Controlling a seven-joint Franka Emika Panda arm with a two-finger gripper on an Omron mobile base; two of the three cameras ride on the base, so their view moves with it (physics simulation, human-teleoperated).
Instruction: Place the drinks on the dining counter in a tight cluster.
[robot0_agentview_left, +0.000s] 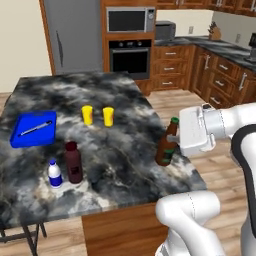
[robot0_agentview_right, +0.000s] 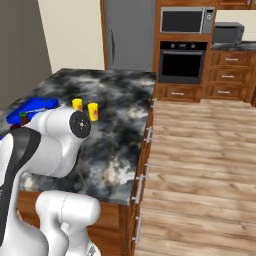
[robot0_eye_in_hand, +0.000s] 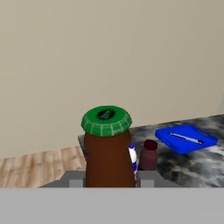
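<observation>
Filling the near part of the hand view, the beer bottle (robot0_eye_in_hand: 108, 153) is sitting between the two finger tips, which are closing snugly on its brown body just below the green cap. From the left base view the gripper (robot0_agentview_left: 175, 145) is holding this bottle (robot0_agentview_left: 166, 145) tilted at the right edge of the island (robot0_agentview_left: 125, 100); I cannot tell whether its base is touching the stone top.

Two drinks are already standing together near the front left of the island: the white bottle (robot0_agentview_left: 54, 173) just beside the maroon bottle (robot0_agentview_left: 73, 162), close enough to count as clustered. The beer bottle is sitting well apart from them, with bare stone in between.

So the job is looking roughly two-thirds along. What is remaining, by my reading, is carrying the beer bottle across to the pair, setting it upright close beside them, and letting go.
</observation>
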